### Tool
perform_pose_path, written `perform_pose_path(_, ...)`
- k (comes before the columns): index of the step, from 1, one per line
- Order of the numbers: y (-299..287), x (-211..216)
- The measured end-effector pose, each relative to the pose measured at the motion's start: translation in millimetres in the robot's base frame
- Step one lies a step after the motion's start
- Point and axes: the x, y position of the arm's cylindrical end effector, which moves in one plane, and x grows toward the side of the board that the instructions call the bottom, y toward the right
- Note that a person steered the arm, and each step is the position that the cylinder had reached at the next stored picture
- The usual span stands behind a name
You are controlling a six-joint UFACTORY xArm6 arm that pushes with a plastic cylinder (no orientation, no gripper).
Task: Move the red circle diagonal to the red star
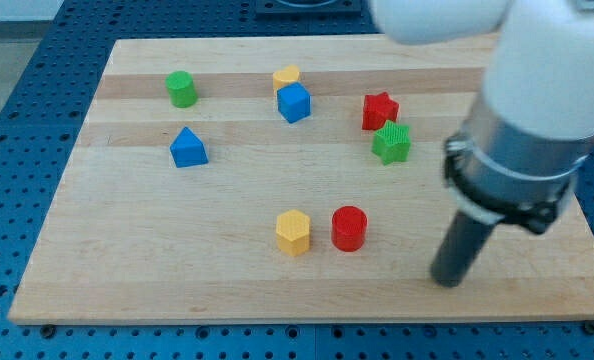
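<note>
- Your red circle (pixel 349 228) sits near the view's bottom centre of the bench (pixel 127 270), just beside a yellow hexagon (pixel 293 232) on its left.
- The red star (pixel 379 110) lies well apart, toward the view's top right, touching a green star (pixel 391 143) just below it.
- The tool is a bare rod with nothing that opens or clamps; my tip (pixel 445 281) rests to the right of the red circle, slightly lower, not touching it.
- Farther left you see a blue triangle (pixel 188 148), a green cylinder (pixel 182 89), and a yellow block (pixel 286 76) touching a blue cube (pixel 294 103).
</note>
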Motion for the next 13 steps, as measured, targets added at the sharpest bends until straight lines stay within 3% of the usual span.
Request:
perform_pose_path(2, -88, 1)
perform_pose_path(4, -106, -48)
perform_pose_path(9, 30, -57)
perform_pose_path(11, 55, -83)
perform_pose_path(13, 68, -140)
